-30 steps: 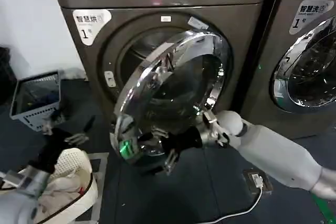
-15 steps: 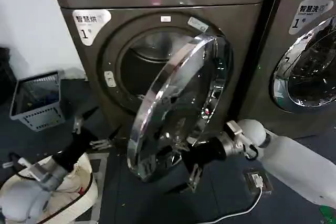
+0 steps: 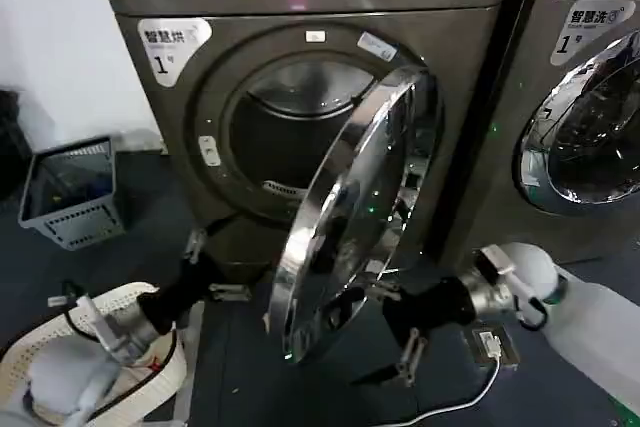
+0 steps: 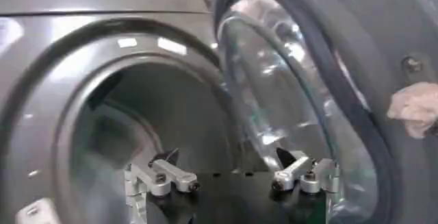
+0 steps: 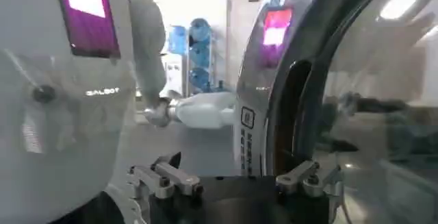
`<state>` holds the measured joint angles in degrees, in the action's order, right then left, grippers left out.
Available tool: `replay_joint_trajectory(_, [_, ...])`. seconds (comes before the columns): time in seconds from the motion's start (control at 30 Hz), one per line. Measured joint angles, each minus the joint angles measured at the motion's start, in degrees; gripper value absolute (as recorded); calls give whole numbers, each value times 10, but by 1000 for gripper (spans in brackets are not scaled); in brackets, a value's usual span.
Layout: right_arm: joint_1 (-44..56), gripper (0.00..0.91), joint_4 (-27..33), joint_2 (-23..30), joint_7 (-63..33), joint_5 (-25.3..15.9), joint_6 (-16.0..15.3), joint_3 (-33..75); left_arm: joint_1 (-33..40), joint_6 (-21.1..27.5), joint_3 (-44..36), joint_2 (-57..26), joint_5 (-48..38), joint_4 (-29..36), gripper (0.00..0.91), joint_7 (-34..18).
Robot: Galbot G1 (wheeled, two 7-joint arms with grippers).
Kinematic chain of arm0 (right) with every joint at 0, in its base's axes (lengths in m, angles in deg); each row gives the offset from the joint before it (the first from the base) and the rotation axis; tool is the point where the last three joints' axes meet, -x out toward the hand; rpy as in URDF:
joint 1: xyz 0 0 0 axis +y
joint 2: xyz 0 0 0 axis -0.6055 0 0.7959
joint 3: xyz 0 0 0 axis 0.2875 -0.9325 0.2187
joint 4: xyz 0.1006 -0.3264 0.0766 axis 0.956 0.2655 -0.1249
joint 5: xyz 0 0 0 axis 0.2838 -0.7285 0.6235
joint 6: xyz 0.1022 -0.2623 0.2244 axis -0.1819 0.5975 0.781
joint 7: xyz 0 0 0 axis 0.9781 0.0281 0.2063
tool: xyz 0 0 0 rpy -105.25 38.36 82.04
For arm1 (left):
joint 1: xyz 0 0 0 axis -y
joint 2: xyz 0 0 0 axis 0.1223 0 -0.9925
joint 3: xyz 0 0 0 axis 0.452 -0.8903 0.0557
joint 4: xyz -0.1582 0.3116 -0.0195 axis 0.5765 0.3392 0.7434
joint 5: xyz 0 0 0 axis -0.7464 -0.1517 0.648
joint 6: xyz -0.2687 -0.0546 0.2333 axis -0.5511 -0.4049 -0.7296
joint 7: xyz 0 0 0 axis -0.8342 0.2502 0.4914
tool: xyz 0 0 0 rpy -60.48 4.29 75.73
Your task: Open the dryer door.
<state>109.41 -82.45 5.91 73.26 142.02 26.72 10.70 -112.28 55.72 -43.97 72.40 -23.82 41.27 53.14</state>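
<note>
Door (image 3: 350, 217) stands well ajar, swung out edge-on from the drum mouth (image 3: 285, 137), so opening looks mostly done. Right gripper (image 3: 392, 332), fingers spread and holding nothing, sits at its lower rim; left gripper (image 3: 205, 267) waits open, low before the drum.

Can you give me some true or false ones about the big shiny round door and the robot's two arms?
1. The dryer door is swung open, so the drum behind it shows. True.
2. The right gripper is squeezing the door's chrome ring. False: its jaws are open, low beside the door's bottom edge, holding nothing.
3. The left gripper is low in front of the machine, jaws open. True.
4. The neighbouring machine's door is open too. False: it sits shut against its machine.
5. A grey basket stands on the floor by the wall. True.
</note>
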Motion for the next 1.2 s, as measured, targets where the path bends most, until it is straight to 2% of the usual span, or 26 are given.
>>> replay_joint_trajectory(0.23, [129, 907, 21, -9, -16, 1, 13, 149, 34, 2, -52, -7, 1, 8, 907, 2])
replay_joint_trajectory(0.6, [306, 907, 104, -1, -34, -3, 41, 369, 92, 4, -124, 3, 0, 6, 907, 2])
replay_joint_trajectory(0.7, [339, 907, 127, 5, -42, -17, 52, 409, 103, 5, -141, 9, 1, 5, 907, 2])
replay_joint_trajectory(1.0, [399, 907, 219, 31, -135, -71, 112, 500, 135, 11, -188, 29, 8, 2, 907, 0])
replay_joint_trajectory(1.2, [434, 907, 246, 64, -234, -110, 117, 550, 158, 15, -222, 42, 11, -4, 907, -2])
